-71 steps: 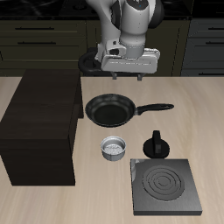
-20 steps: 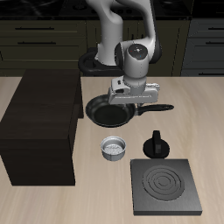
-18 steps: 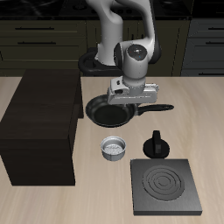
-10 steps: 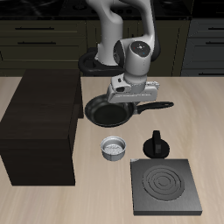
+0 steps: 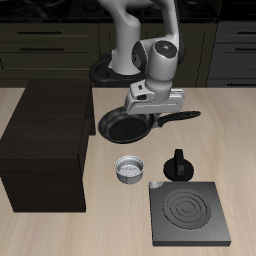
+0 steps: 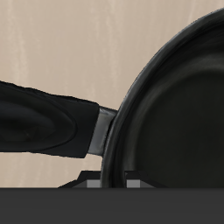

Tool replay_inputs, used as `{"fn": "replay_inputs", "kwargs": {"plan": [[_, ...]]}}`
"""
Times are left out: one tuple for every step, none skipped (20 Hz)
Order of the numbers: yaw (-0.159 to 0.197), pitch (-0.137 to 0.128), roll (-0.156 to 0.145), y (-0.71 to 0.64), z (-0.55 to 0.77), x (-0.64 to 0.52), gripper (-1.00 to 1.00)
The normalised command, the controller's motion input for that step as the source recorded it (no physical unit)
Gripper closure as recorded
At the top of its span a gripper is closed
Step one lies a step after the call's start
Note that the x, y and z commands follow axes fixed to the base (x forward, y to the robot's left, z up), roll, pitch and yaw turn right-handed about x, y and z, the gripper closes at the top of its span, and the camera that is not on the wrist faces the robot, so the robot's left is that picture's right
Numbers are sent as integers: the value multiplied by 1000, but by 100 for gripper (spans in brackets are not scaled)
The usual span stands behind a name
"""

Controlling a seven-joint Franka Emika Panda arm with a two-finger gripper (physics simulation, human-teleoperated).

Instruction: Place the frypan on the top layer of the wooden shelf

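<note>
Claw (image 5: 155,114) pinches frypan (image 5: 122,127) at rim nr handle, well away from wooden shelf (image 5: 48,140) edge.

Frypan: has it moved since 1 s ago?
Yes. The frypan has tilted, its handle end now higher and farther back, away from the black knob. The gripper appears to be lifting it.

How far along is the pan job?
Early. The hand is down at the frypan, near where its handle joins. It grips the rim. The pan is tilted, being lifted off the table. Left: lift it onto the shelf top, now bare.
</note>
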Motion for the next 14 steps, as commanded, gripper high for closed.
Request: {"fn": "replay_inputs", "kwargs": {"plan": [[79,-50,-46,116,168,73,100],[51,-65,4,137,178,67,100],[7,41,37,137,90,90,100],[46,-37,-18,230,185,44,100],[0,0,0,-137,-5,-59,100],[102,-74,31,470,300,165,100],[18,20,39,208,126,42,100],[140,-103,-25,174,263,16,100],[0,0,0,-82,-4,-24,100],[-52,45,12,41,166,21,100],[46,-77,19,271,293,-20,100],[22,-49,25,123,245,-12,100],[-9,-23,13,120,244,-1,100],[55,-58,-5,134,235,6,100]]}}
